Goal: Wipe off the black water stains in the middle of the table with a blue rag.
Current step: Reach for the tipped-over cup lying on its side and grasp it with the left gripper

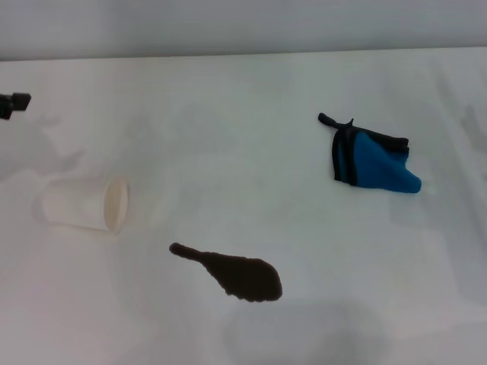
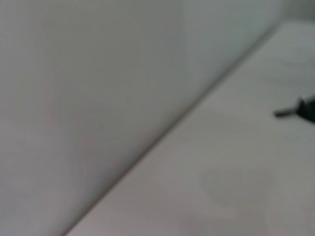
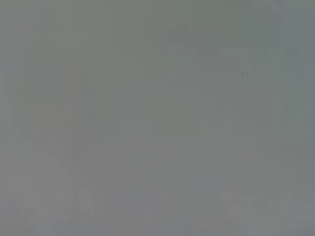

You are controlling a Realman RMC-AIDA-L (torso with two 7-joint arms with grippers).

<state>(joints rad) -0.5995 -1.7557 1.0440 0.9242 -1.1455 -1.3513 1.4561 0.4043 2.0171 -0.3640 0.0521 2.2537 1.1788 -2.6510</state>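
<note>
The black water stain, a dark tadpole-shaped blotch with a thin tail pointing left, lies on the white table near the front middle. The blue rag, crumpled, with black edging and a short black loop, lies to the right and farther back, apart from the stain. A dark end of the rag's loop shows in the left wrist view. A small black part of my left gripper shows at the far left edge, far from both. My right gripper is out of view; its wrist view shows only plain grey.
A white paper cup lies on its side at the left, its mouth facing right, left of the stain's tail. A grey wall runs along the table's back edge.
</note>
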